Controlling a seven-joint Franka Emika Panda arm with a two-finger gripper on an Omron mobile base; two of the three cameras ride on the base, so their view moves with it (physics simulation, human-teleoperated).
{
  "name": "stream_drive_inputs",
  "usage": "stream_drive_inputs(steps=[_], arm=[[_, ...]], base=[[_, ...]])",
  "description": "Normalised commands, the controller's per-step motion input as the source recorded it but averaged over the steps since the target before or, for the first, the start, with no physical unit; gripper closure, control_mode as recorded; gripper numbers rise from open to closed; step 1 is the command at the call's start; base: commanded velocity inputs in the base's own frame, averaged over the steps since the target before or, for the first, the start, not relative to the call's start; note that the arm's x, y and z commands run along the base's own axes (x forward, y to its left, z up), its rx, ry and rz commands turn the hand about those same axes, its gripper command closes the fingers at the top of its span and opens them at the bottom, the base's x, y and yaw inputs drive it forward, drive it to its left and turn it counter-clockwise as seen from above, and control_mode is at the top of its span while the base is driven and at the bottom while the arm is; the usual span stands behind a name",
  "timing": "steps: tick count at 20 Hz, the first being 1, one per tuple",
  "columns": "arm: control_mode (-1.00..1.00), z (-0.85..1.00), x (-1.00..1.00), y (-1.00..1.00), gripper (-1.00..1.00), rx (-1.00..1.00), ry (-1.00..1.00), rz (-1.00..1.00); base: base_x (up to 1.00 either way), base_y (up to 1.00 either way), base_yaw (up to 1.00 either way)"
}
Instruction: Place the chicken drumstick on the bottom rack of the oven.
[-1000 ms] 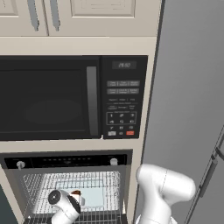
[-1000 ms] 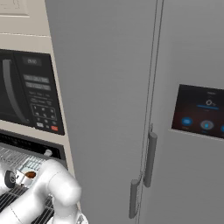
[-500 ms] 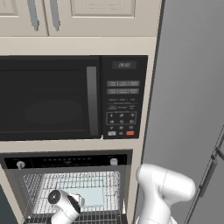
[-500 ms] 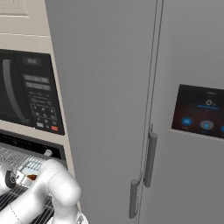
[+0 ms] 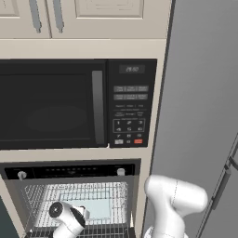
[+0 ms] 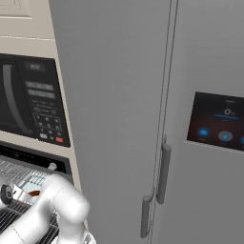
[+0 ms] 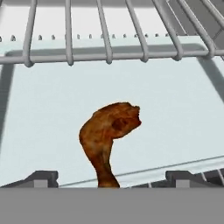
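The claw (image 7: 105, 178) stands wide, tips either side of the chicken drumstick (image 7: 108, 135), whose long axis runs away from it.

You see a golden-brown chicken drumstick (image 7: 109, 135) at centre frame against a pale blue-white tray (image 7: 183, 127). Silver rack wires (image 7: 105, 54) cross the top; the microwave (image 5: 74, 104) is black.

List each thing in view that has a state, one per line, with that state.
oven: door open, racks exposed.
microwave: door shut.
refrigerator: doors shut.
upper cabinets: shut.
pincer: open, fingers apart.
chicken drumstick: released, lying over the pale tray.
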Motion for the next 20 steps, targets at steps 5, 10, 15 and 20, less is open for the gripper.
stream_drive_inputs(steps=[5,10,15,20], arm=[[-1.00,0.57,-0.66,0.00,-1.00,0.00,0.00,-0.05],[-1.00,0.67,-0.71,0.00,-1.00,0.00,0.00,0.00],[-1.00,0.89,-0.52,0.00,-1.00,0.03,0.05,0.02],[-1.00,0.75,-0.38,-0.12,-1.00,0.17,0.07,0.13]], base=[[0.00,0.00,0.00],[0.00,0.00,0.00],[0.00,0.00,0.00],[0.00,0.00,0.00]])
